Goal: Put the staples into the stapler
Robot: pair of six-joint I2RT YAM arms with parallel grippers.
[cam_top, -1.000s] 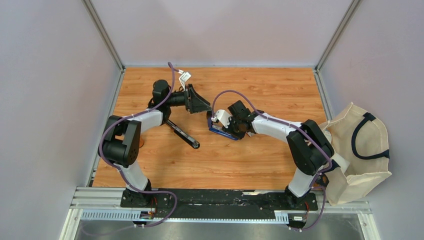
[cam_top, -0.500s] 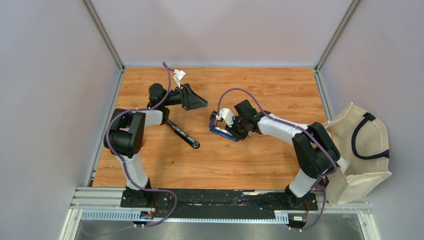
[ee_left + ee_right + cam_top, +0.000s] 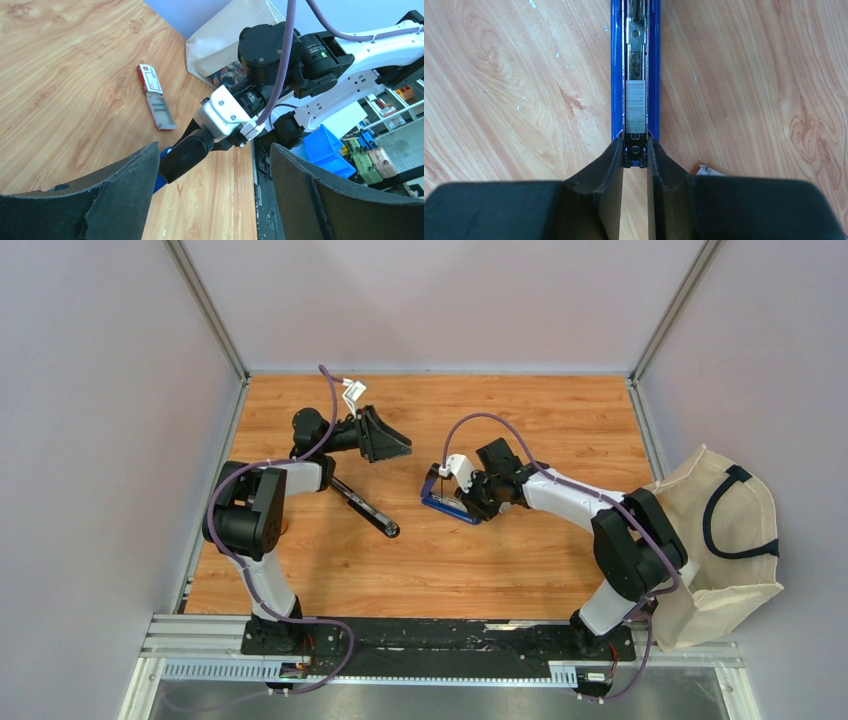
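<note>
Right claw [image 3: 635, 150] tight on stapler [image 3: 617, 75] end, staples [image 3: 635, 107] just beyond its tips.

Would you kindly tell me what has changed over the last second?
The left gripper, jaws open and empty, edged slightly left. The right gripper edged slightly right, staying shut on the stapler, which barely moved; the staples sit in its channel.

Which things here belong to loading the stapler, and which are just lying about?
Job in hand:
- stapler, opened up
- staples, a strip in its channel
- staple box, slid open
- right pincer, shut on the stapler

Lying about:
- tote bag, far right
- black bar
</note>
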